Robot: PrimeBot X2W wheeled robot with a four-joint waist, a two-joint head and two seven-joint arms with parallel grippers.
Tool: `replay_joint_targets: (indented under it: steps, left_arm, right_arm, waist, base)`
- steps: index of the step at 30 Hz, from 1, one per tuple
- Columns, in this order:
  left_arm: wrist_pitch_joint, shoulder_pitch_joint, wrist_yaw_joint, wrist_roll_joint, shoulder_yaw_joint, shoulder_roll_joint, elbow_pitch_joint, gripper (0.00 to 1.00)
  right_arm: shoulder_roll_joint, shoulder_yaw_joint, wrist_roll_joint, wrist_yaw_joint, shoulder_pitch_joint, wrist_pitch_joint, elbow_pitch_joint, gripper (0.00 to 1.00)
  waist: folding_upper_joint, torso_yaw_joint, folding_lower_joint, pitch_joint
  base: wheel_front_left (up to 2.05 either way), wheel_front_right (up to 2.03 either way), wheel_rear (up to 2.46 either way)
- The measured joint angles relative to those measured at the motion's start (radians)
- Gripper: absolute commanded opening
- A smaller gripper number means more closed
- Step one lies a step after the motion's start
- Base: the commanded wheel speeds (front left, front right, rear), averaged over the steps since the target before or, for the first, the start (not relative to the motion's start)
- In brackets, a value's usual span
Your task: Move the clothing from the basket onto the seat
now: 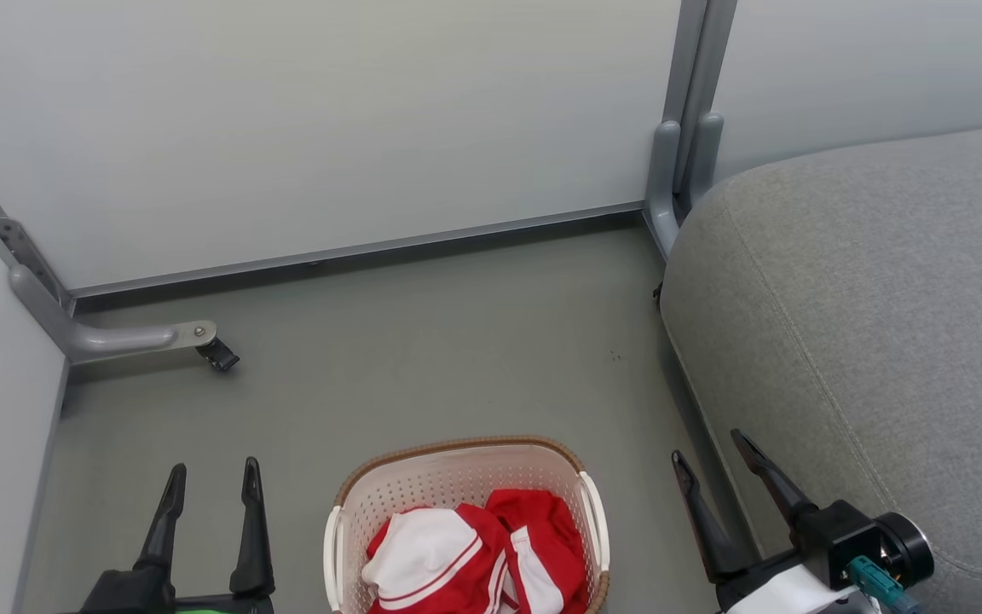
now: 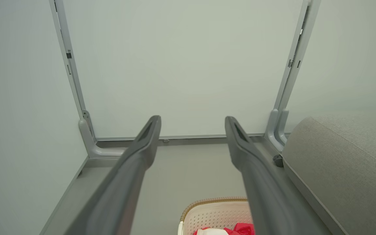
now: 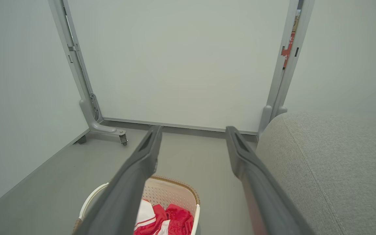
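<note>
The cream perforated basket (image 1: pixel 457 482) with its brown rim stands on the grey floor at the bottom middle of the head view. Inside it lies the red and white clothing (image 1: pixel 478 554), crumpled in a heap. The grey seat (image 1: pixel 875 324) fills the right side, its rounded corner toward the partition wall. My left gripper (image 1: pixel 214 477) is open to the left of the basket, nothing between its fingers. Between basket and seat my right gripper (image 1: pixel 708 448) is open too and holds nothing. The wrist views show the basket (image 2: pixel 214 212) (image 3: pixel 171 195), the clothing (image 3: pixel 166 218) and the seat (image 2: pixel 344 169) (image 3: pixel 331 169).
Pale partition walls (image 1: pixel 329 128) close off the back and left. A grey partition foot with a castor (image 1: pixel 216 351) juts onto the floor at the left. Another partition post (image 1: pixel 683 162) stands right by the seat's corner.
</note>
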Motion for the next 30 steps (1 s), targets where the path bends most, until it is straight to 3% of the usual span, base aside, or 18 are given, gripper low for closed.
replay_joint_targets:
  steps: [21, 30]
  left_arm:
    - [0.0, 0.008, 0.0, 0.0, -0.002, 0.0, 0.007, 1.0]
    - [0.0, 0.003, -0.009, 0.003, -0.021, 0.0, 0.018, 1.0]
  right_arm:
    - [0.0, -0.003, -0.003, 0.0, 0.005, -0.001, -0.001, 1.0]
    - [0.0, -0.019, -0.02, 0.0, 0.004, -0.001, -0.016, 1.0]
  waist:
    - [0.0, 0.004, 0.0, 0.001]
    - [0.0, 0.006, 0.0, 0.05]
  base:
    - [0.0, 0.0, 0.0]
    - [0.0, 0.0, 0.0]
